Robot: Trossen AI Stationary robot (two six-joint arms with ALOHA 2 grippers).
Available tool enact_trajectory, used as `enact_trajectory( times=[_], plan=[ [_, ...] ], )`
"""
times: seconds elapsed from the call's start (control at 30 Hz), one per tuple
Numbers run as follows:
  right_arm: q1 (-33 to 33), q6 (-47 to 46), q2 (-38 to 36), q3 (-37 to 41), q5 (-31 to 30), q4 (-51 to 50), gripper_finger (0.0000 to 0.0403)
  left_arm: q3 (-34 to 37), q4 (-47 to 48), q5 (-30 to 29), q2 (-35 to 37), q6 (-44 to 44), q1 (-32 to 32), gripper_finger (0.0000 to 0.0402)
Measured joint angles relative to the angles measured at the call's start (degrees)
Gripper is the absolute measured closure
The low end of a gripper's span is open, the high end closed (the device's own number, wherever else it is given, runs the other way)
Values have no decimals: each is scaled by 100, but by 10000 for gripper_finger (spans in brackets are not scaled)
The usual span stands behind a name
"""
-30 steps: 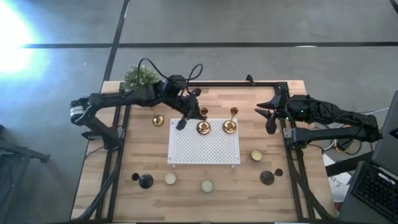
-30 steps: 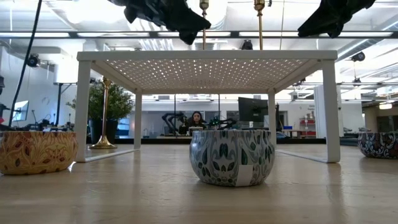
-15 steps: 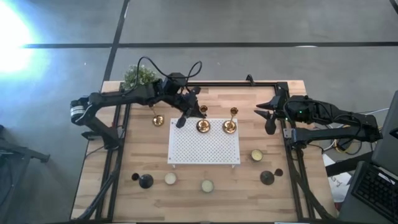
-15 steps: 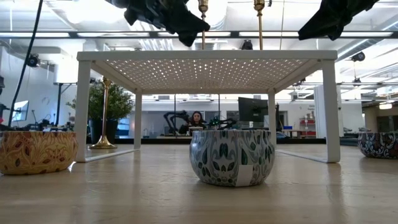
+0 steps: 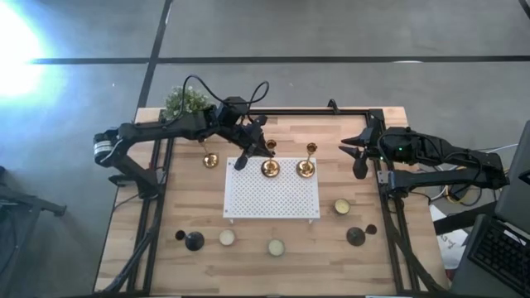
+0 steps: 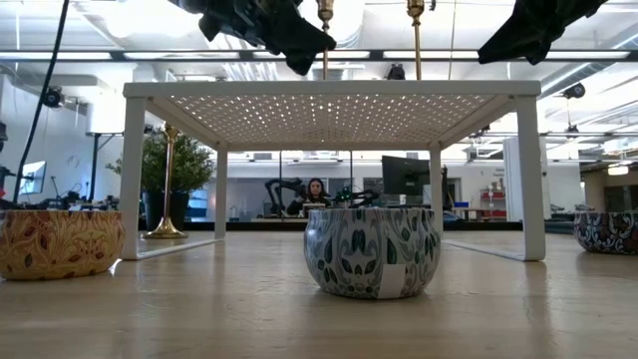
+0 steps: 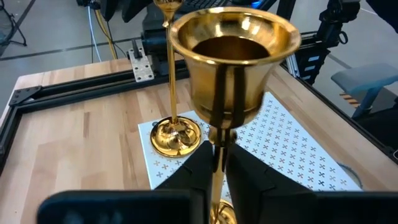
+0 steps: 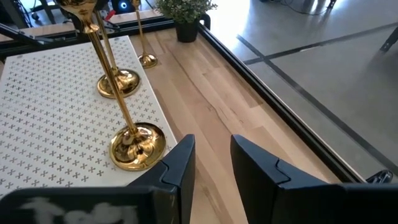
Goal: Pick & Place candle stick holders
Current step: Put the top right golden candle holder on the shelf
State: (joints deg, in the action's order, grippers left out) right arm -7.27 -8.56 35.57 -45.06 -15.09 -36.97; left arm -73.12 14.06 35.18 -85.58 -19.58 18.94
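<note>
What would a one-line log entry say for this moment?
left gripper: closed around stem of brass holder on white perforated stand | right gripper: open, empty, right of stand | third brass holder: on table

Between my left fingers (image 7: 249,180) rises one holder's stem (image 7: 219,134); a second holder (image 7: 176,134) stands beyond it on the perforated stand (image 7: 292,155). The third holder (image 8: 147,59) stands on the table (image 8: 205,106), far beyond my right fingers (image 8: 255,165).

Bright white glare shining at nine o'clock on the floor (image 5: 16,50), ceiling lights (image 6: 299,55) glowing, close fingers (image 8: 180,165) looking blurry
</note>
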Motion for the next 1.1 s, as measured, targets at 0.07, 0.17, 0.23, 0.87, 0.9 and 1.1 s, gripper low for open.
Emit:
enact_trajectory(
  times=[0.07, 0.17, 0.23, 0.87, 0.9, 1.1],
  plan=[
    [-1, 0, 0, 0, 0, 0, 304, 0, 0, 0, 0, 1, 0, 336],
    [0, 0, 0, 0, 0, 0, 299, -5, -10, 2, 0, 3, 0, 323],
    [0, 0, 0, 0, 0, -1, 297, -9, -20, 2, 0, 12, 0, 321],
    [-2, 13, -2, 2, 2, 2, 312, -22, 153, -55, 225, 228, 52, 319],
    [0, 13, -2, 2, 2, 2, 311, -14, 137, -55, 217, 228, 54, 319],
    [-1, -4, -2, 2, 2, 2, 302, 31, 145, -55, 199, 226, 57, 319]
  ],
)
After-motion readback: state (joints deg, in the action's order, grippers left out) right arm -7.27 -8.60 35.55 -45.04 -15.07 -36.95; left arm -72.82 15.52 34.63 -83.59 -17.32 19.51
